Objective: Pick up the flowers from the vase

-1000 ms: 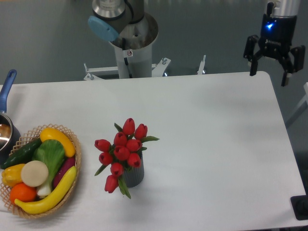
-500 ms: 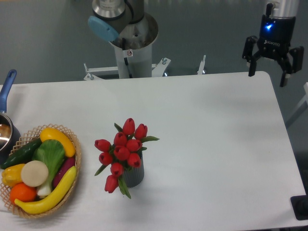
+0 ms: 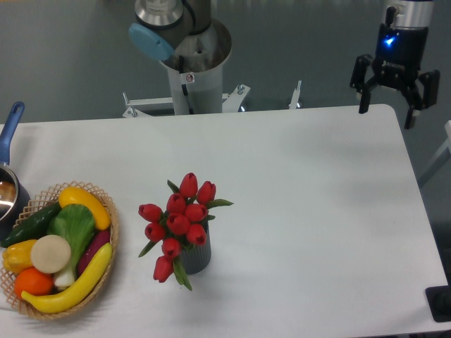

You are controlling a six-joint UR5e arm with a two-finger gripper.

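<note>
Camera: pincer points down, fingers apart (empty), above table's far-right corner.

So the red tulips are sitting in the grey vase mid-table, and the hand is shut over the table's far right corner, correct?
Not quite: the hand is open, its fingers spread apart, as the fixed camera view shows. The rest holds: the red tulips sit in the grey vase mid-table, and the hand is over the far right corner.

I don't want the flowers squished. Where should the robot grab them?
Probably just above the vase rim, where the flowers narrow into stems, under the buds. They lean left, so the open gripper could come from the less crowded right side.
</note>
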